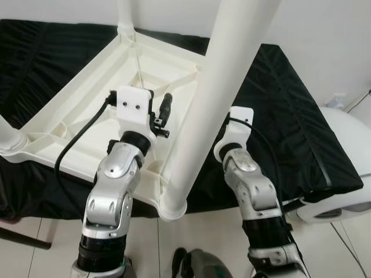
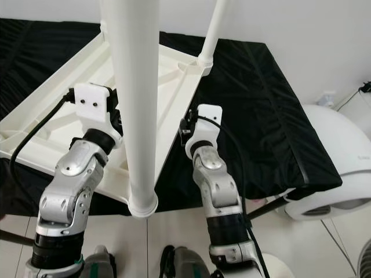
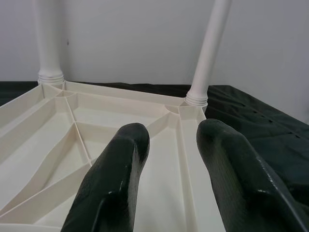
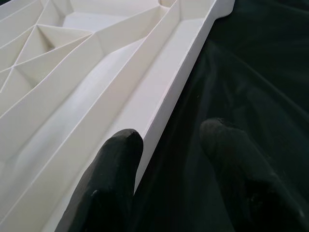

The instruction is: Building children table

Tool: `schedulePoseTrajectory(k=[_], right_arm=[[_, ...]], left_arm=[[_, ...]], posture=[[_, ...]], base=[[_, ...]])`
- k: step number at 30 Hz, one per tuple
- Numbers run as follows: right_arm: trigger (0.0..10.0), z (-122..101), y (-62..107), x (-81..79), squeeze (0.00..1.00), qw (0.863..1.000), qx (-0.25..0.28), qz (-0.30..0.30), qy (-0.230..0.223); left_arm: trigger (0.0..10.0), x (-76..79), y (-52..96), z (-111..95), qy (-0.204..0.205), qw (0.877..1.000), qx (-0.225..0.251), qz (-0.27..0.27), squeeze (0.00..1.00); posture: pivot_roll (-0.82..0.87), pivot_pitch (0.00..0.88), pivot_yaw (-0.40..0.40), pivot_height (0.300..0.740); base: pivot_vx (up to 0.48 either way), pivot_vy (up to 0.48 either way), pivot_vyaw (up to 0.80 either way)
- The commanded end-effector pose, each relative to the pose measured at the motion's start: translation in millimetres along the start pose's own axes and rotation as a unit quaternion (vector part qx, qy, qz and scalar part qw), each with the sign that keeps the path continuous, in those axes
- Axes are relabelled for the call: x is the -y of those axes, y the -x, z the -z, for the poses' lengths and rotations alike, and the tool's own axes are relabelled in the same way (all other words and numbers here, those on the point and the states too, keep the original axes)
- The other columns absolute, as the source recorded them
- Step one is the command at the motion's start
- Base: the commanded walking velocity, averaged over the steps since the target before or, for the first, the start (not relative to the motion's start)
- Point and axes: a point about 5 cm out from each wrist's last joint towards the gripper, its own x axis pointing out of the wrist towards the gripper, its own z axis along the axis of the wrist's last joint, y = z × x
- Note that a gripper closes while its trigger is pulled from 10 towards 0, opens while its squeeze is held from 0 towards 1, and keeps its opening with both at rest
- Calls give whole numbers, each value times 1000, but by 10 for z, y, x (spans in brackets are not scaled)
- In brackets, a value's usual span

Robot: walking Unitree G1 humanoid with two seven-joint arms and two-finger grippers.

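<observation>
A white plastic children's table (image 1: 81, 104) lies upside down on a black cloth, ribbed underside up. Its legs stand upward: the nearest leg (image 1: 214, 98) rises right in front of me, and two far legs (image 3: 48, 38) (image 3: 210, 48) stand at the back corners. My left gripper (image 3: 169, 140) hovers open over the ribbed underside, holding nothing. Just right of the nearest leg, my right gripper (image 4: 171, 137) is open at the table's right rim (image 4: 164, 96), one finger on the table side, the other over the cloth.
The black cloth (image 1: 301, 133) covers a low platform that extends to the right of the table. A white rounded appliance (image 1: 348, 139) stands at the right. Pale tiled floor (image 1: 29, 231) lies below me, with a white wall behind.
</observation>
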Motion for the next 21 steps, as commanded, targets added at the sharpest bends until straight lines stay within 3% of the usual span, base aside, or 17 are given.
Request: schedulePoseTrajectory(k=[1, 8, 21], right_arm=[[10000, 37, 41, 36, 0, 1000, -22, -3, -9], [10000, 13, 179, -7, 0, 990, -80, -95, -60], [10000, 166, 241, 63, 0, 981, -153, -101, -69]], left_arm=[[10000, 23, -16, -15, 4, 1000, 0, -12, 0], [10000, 28, -36, -21, 8, 1000, 1, -10, 0], [10000, 38, -45, -23, 12, 1000, 3, -11, 0]], posture=[[99, 101, -116, 740], [92, 95, -113, 740], [90, 97, -120, 740]], base=[[0, 0, 0], [0, 0, 0], [0, 0, 0]])
